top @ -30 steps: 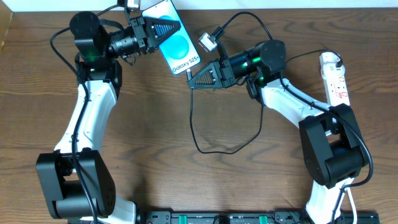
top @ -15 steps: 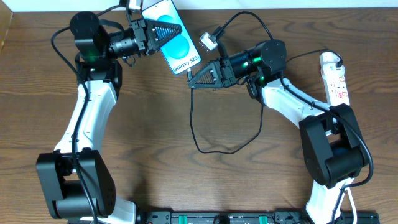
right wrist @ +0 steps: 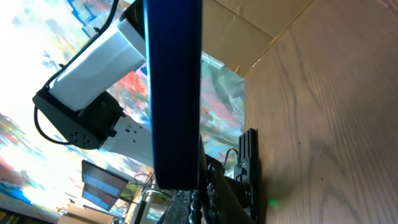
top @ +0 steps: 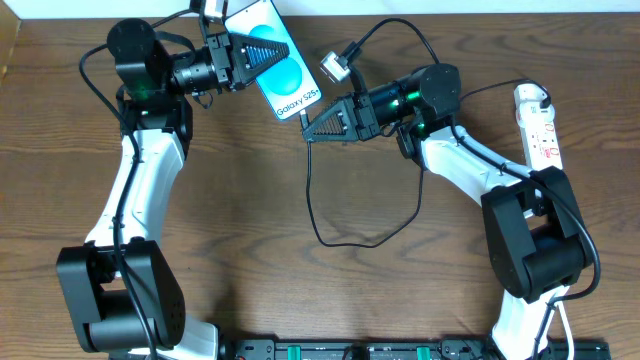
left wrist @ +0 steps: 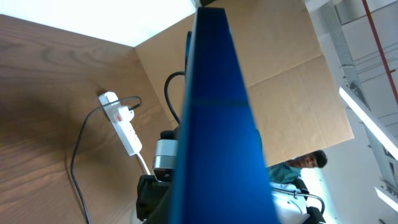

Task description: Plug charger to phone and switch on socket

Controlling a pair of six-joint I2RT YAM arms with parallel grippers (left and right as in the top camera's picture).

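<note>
My left gripper [top: 283,45] is shut on the phone [top: 292,88] and holds it tilted above the table's far edge, blue screen up. My right gripper [top: 308,131] is shut on the plug tip of the charger [top: 345,243], just below the phone's lower end; whether the tip touches the phone cannot be told. The thin cable loops down over the table and back towards the right arm. The socket [top: 541,130] lies at the far right. In the left wrist view the phone [left wrist: 217,124] fills the middle and the socket [left wrist: 122,124] lies beyond. In the right wrist view the phone's edge [right wrist: 174,93] stands right before the fingers [right wrist: 208,202].
A small white block [top: 334,67] on a black cable sits above the right gripper. The right arm's base [top: 535,240] stands at the right, the left arm's base [top: 120,300] at the lower left. A black rail [top: 360,350] runs along the front edge.
The left arm's upper part has shifted slightly to the left. The phone, the right gripper and the cable have hardly moved.
</note>
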